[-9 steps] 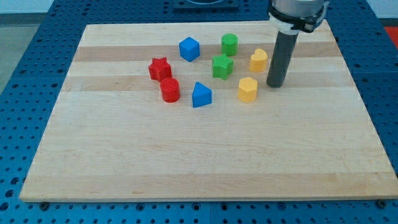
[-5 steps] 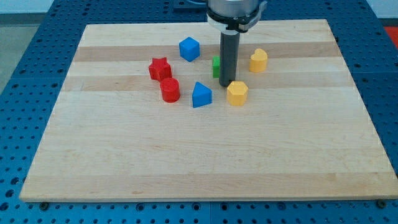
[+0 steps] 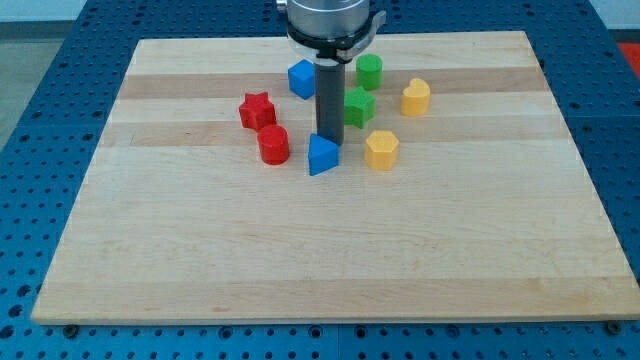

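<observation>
My tip (image 3: pixel 327 137) stands at the top edge of the blue triangular block (image 3: pixel 322 156), touching it or nearly so. Just to the view's right of the rod lies the green star block (image 3: pixel 359 105), with the green cylinder (image 3: pixel 369 71) above it. A blue cube (image 3: pixel 301 78) lies at the view's upper left of the rod, partly behind it. A yellow hexagonal block (image 3: pixel 381 150) sits to the right of the blue triangular block. Left of the tip are the red cylinder (image 3: pixel 273 145) and the red star (image 3: pixel 257 110).
Another yellow block (image 3: pixel 416 97) lies to the view's right of the green star. All blocks rest on a wooden board (image 3: pixel 330 250) set on a blue perforated table (image 3: pixel 40 130). The arm's grey housing (image 3: pixel 329 20) hangs over the board's top edge.
The rod has swept from the view's right to the left. It nudged the yellow hexagonal block left on the way and now stands at the blue triangular block.
</observation>
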`<state>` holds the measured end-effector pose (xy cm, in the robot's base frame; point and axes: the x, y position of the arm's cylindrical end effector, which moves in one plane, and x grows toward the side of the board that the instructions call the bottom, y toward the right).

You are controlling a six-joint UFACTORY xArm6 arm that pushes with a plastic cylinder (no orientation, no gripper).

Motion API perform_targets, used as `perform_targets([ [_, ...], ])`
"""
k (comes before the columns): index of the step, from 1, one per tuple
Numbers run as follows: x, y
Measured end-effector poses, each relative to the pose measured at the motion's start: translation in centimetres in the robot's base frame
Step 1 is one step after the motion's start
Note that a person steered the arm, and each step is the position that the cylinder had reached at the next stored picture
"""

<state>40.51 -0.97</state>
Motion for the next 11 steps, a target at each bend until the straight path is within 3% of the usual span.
perform_targets([
  [3,1.2,-3.7],
  [5,1.8,-2.8],
  [8,7.2,-1.2],
  [11,7.9,1.4],
])
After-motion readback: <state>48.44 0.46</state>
